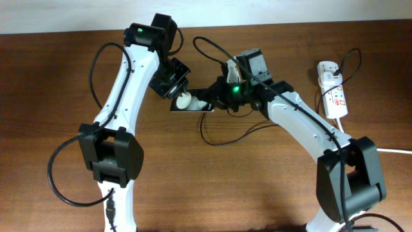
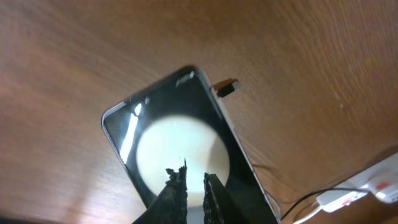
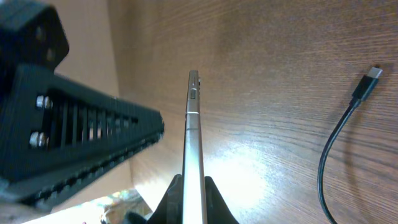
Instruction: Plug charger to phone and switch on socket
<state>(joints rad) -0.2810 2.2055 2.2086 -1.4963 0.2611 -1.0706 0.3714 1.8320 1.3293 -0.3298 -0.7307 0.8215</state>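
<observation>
The phone is a black slab that my right gripper is shut on, holding it by its flat faces. In the right wrist view it shows edge-on between the fingers. In the left wrist view its glossy screen reflects a large white round spot. My left gripper hovers over the screen, fingers nearly together and empty; it also shows in the overhead view. The charger's thin black cable lies on the table. Its plug tip is loose beside the phone's corner. The socket lies at the far right.
The white power strip has red markings and a white adapter at its far end; it shows at the lower right of the left wrist view. A thick white cord runs off the right edge. Thin black cable loops behind the arms.
</observation>
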